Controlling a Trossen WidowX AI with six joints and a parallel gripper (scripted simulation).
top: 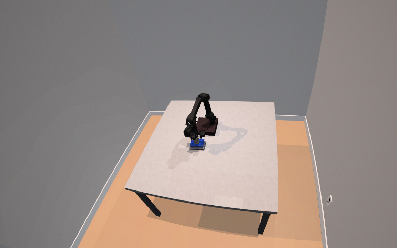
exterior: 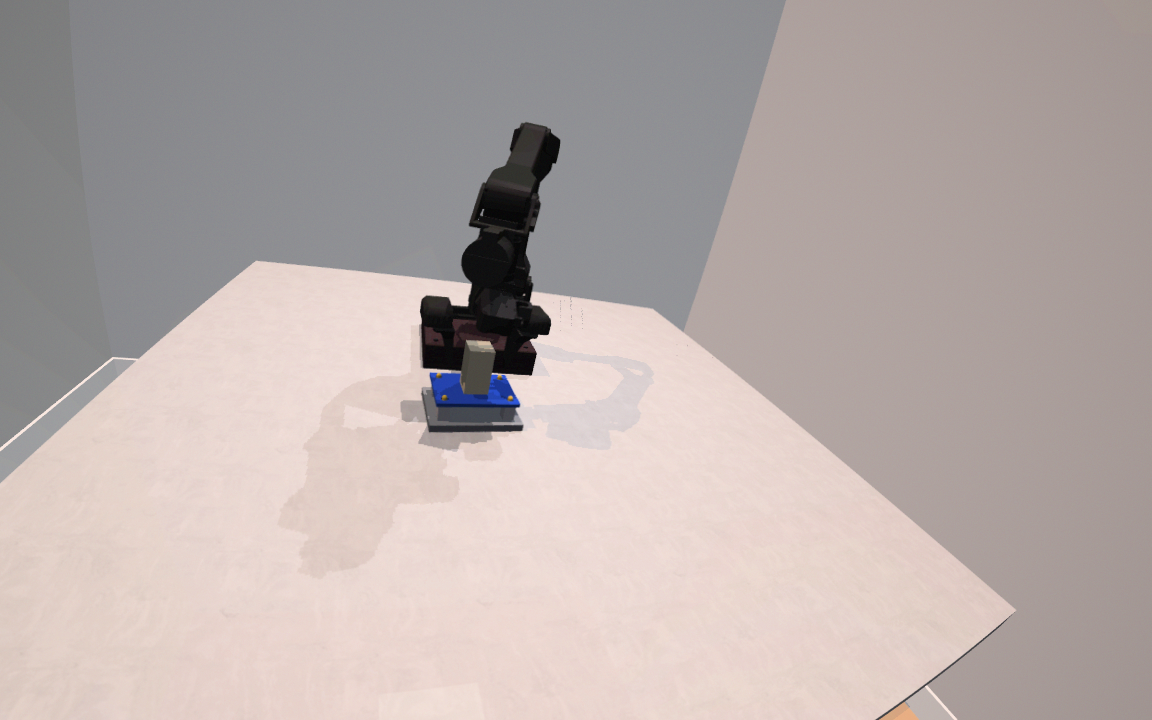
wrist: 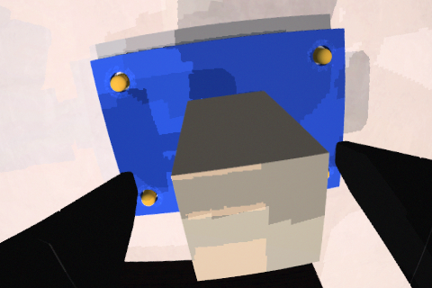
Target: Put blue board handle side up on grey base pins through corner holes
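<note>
1. And the gripper is wide open, nearly at full stretch, with nothing in its grasp!
2. The blue board sits, handle side up, on the grey base, seemingly flat, over on the worktop.
3. Look at the handle: upright between the spread fingers, with a gap on either side in the wrist view!
4. From the exterior, the gripper is on the far side of that handle, with the board below and nearer.
5. Four gold pins poke up through the corners in that same exterior view, two near, two far.
6. The wrist view shows three of them plainly in their holes, but the handle hides nearly all of the fourth, bar a sliver at its right edge.
7. Over to the top view: it gives us the whole black arm, bending up and over from its dark red plate beyond the board, though the pins there are tiny.
</note>
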